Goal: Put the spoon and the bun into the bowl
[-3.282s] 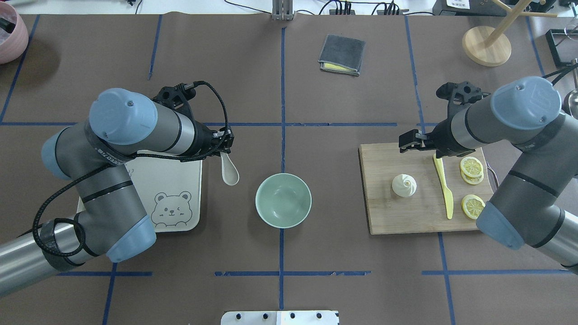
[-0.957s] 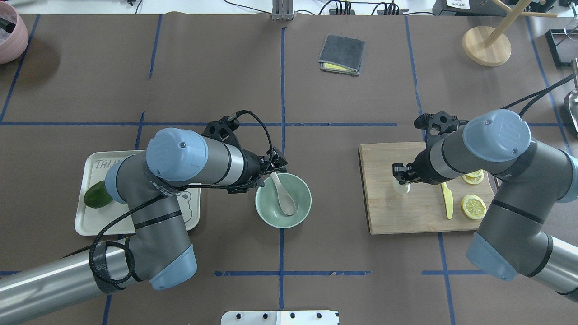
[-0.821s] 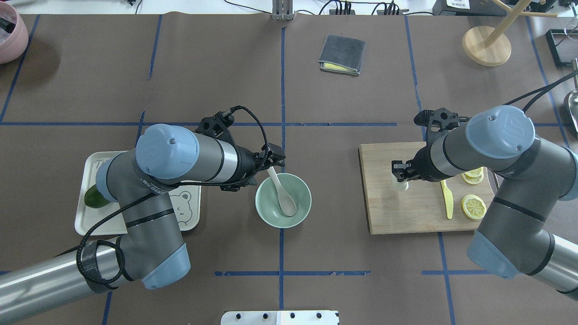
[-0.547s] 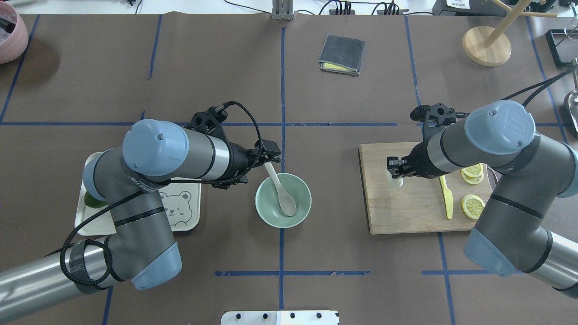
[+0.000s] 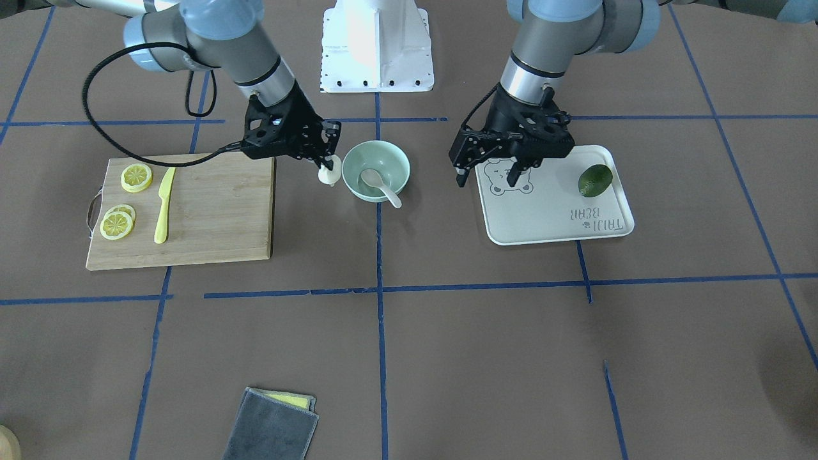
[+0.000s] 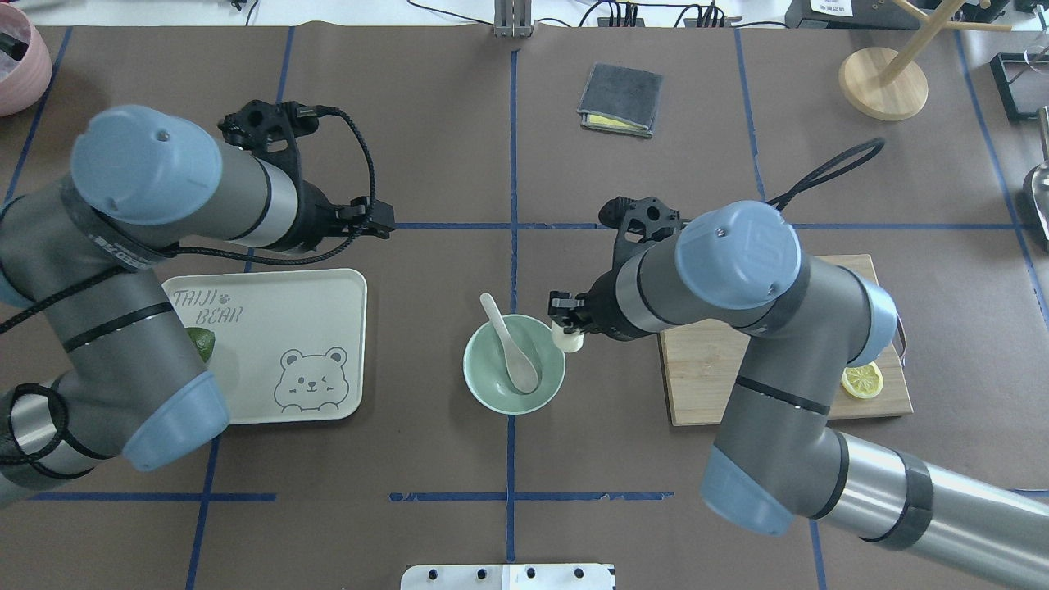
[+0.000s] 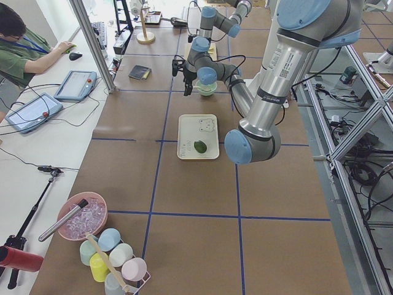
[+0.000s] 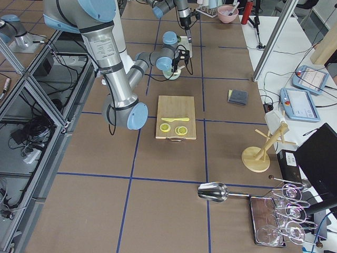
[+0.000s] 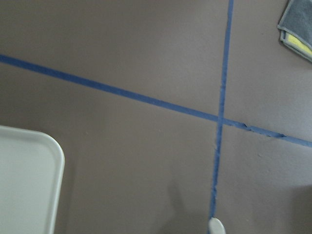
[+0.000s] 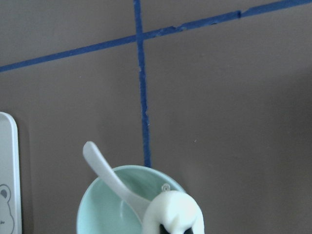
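The bun (image 6: pixel 568 339) hung pinched in the right arm's (image 6: pixel 737 254) jaws, which were closed on its sides, at the right rim of the mint-green bowl (image 6: pixel 490 392) as the overhead view had it. It looked soft and light. In the right wrist view its white dough bulged around the jaws, so a gentle squeeze low on its round flanks probably suited it better than any grip on the pleated top, and a hard pinch would likely dent it.

The spoon (image 6: pixel 515 352) lay in the bowl, scoop down in the bottom and handle leaning over the far-left rim. It appeared stiff and glossy, probably slippery.

The overhead view placed the bun at the rim but gave no height. The front-facing view showed it hanging just outside the bowl's wall, well above rim level. That view also showed the left arm's (image 6: pixel 147 164) jaws spread apart and empty above a corner of the bear-print tray (image 6: pixel 270 295), with a dark green fruit (image 5: pixel 595 180) in full.

It also bared the cutting board (image 5: pixel 211 217), with the lemon slices (image 5: pixel 137 177) and yellow knife (image 5: pixel 163 207), which the right arm mostly covered from overhead. The left wrist view caught the tabletop (image 6: pixel 410 123), blue tape and a tray corner
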You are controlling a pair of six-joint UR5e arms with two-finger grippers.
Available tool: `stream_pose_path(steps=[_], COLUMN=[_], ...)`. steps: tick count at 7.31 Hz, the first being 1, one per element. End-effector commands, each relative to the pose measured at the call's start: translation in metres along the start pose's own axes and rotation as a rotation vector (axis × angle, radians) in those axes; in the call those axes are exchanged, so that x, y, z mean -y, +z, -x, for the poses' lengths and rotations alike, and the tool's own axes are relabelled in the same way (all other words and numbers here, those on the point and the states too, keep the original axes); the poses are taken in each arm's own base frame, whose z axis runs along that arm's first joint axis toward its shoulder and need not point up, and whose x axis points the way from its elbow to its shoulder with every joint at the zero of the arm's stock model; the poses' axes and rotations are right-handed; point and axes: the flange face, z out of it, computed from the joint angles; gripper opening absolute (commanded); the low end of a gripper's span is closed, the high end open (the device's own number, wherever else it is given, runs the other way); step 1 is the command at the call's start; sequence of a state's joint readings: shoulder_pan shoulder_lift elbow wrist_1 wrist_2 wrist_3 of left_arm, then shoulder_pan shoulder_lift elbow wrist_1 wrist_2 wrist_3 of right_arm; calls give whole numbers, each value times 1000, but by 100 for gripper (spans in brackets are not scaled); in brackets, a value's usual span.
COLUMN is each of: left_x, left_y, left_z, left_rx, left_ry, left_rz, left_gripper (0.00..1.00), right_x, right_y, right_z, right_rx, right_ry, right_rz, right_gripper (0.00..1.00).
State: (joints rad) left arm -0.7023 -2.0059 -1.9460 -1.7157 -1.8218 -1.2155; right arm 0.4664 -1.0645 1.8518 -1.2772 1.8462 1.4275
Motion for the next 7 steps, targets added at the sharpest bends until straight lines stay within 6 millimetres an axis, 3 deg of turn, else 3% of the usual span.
stream_pose_path(steps=[1,2,3,5,7], left_x=[32,42,44,69,91], left_y=[-6,-8,-7,-23,-49], left_z=[74,102,120,177,255], left_rx=[94,130,157,227,245], left_ry=[152,189,232,326,424], left_rz=[-13,-18,-11,-26,37], left_gripper=[100,100,100,100,100], right_x=[-41,-41,-40,-29,-18], right_y=[18,17,14,6,1], right_z=[34,38,44,46,44], right_rx=[21,25,35,46,45], right_ry=[-32,-35,-37,-43,-34], right_rz=[-3,-2,-6,-24,-40], right_gripper=[0,62,100,100,100])
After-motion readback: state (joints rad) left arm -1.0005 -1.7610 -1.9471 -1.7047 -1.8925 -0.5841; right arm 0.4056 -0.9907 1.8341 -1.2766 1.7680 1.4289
